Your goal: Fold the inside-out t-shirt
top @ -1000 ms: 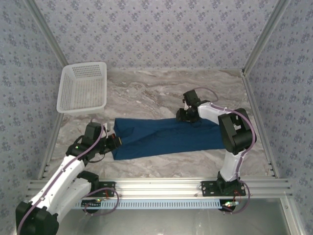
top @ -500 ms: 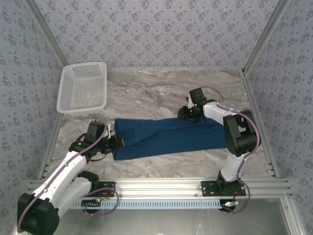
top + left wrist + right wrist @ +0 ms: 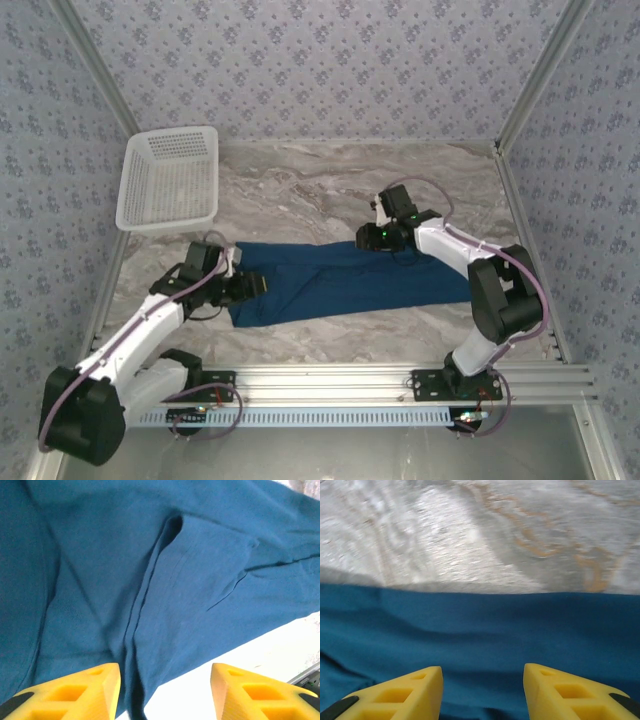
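The inside-out t-shirt (image 3: 350,280) lies as a long, dark navy strip across the middle of the marble table. My left gripper (image 3: 257,285) hovers over its left end, open. In the left wrist view the yellow fingers (image 3: 102,682) stand apart above a lengthwise crease in the t-shirt (image 3: 190,580), with the cloth's near edge and bare table between them (image 3: 165,685). My right gripper (image 3: 368,238) is at the strip's far edge, right of centre, also open. Its fingers (image 3: 555,685) straddle flat t-shirt cloth (image 3: 480,625), gripper (image 3: 482,682) holding nothing.
A white lattice basket (image 3: 170,180) stands at the far left, beyond the left arm. Marble table (image 3: 320,185) lies bare beyond the shirt. Aluminium frame rails (image 3: 330,380) run along the near edge, and patterned walls close in the sides.
My left gripper opened, empty, above the shirt's left end, then shifted slightly right over the cloth. The right gripper drifted a little left along the far edge.
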Motion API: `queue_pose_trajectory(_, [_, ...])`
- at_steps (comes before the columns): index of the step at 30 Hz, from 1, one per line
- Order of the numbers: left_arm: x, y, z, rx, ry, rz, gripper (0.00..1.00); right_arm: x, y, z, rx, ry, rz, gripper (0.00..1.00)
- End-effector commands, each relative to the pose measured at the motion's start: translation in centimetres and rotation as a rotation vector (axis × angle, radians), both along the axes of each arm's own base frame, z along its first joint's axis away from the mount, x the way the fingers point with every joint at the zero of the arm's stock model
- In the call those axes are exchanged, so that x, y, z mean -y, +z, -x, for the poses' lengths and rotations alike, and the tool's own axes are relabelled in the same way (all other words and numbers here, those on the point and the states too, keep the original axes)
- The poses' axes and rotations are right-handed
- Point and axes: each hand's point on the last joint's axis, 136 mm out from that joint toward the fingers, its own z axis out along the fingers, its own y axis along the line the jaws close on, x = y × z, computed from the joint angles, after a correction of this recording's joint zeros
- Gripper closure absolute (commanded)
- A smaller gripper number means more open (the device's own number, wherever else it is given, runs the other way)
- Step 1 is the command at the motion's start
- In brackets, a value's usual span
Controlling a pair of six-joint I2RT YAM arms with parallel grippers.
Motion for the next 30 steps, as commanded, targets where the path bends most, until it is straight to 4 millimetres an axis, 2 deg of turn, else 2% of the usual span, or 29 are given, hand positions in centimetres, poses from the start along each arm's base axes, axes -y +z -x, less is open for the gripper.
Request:
queue_pose_trajectory(1, [2.4,1.6,-4.2,0.137,-0.082,0.004,0.47,-1.0,1.0,0.2,0.048,0.049,0.008,0.52])
queue_pose_trajectory(6, [4.3,-0.8,-7.9,0.17,-0.17,-0.118,0.42,-1.1,0.9,0.6,0.016,0.053,-0.015,0.52])
queue_pose_trajectory(10, [5.4,-2.5,-9.3,0.153,-0.234,-0.174,0.4,-0.2,0.9,0.7,0.012,0.043,-0.009,0.52])
queue_pose_trajectory(12, [5.9,-3.0,-9.4,0.137,-0.258,-0.185,0.42,0.2,0.9,0.8,0.012,0.034,-0.012,0.52])
queue_pose_trajectory(15, [6.9,-3.0,-8.8,0.122,-0.298,-0.177,0.52,0.8,0.8,0.9,0.011,0.021,-0.01,0.52])
queue_pose_trajectory(21, [7.5,-2.8,-7.8,0.1,-0.333,-0.166,0.77,2.0,0.9,0.7,0.01,-0.009,-0.017,0.52])
queue_pose_trajectory(27, [8.5,-1.8,-7.3,0.103,-0.362,-0.159,0.96,2.7,1.7,0.6,0.027,-0.02,-0.011,0.53])
queue_pose_trajectory(30, [11.2,0.1,-6.4,0.123,-0.393,-0.105,1.0,3.8,2.0,0.6,0.029,-0.04,0.015,0.53])
